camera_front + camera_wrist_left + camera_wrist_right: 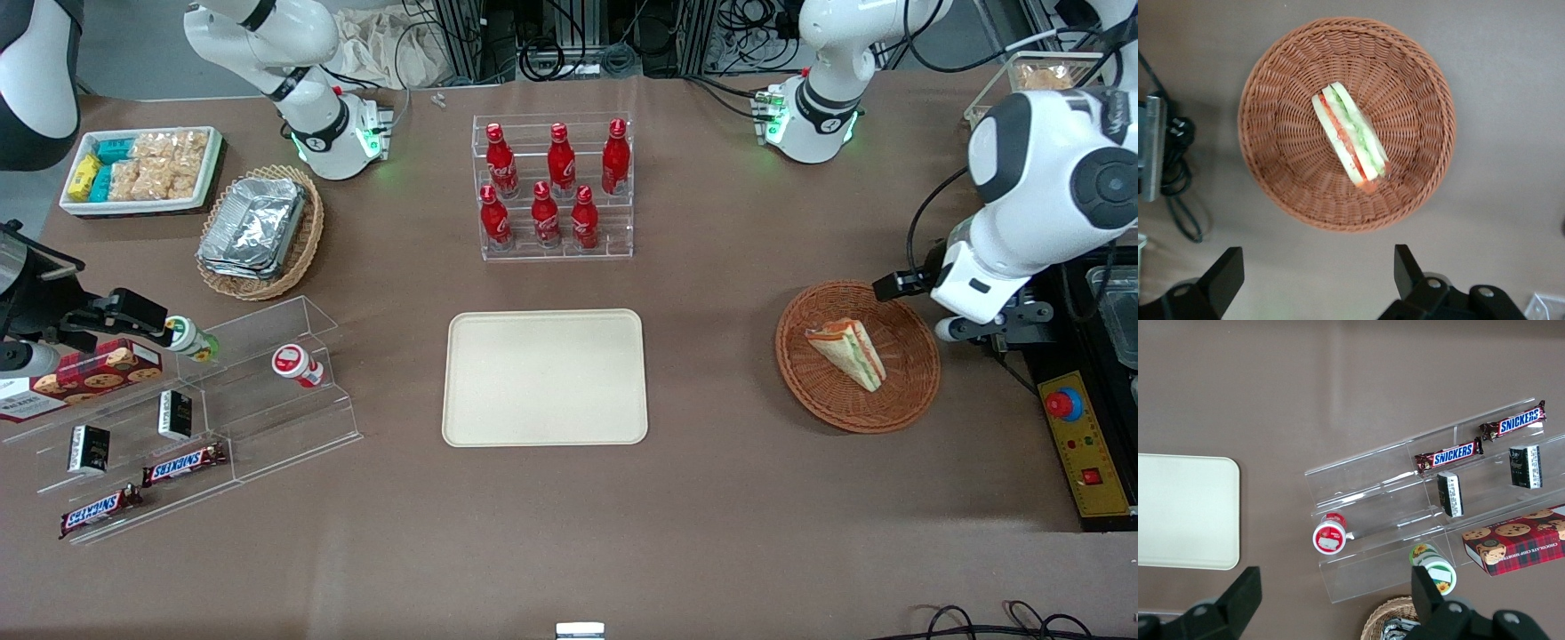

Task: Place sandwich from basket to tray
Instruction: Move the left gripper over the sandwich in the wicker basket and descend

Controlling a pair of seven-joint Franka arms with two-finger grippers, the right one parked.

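The sandwich is a pale triangular wedge with red, green and orange layers. It lies in the round reddish-brown wicker basket, toward the working arm's end of the table. The left wrist view shows the sandwich in the middle of the basket. My left gripper hangs above the table just beside the basket's rim, on the side toward the working arm's end. In the wrist view the gripper is open and empty, with bare table between its fingers. The cream-beige tray lies empty at the table's middle and also shows in the right wrist view.
A clear rack of red bottles stands farther from the front camera than the tray. A yellow control box with a red button sits by the basket at the table's edge. A clear snack shelf, a foil-tray basket and a white bin lie toward the parked arm's end.
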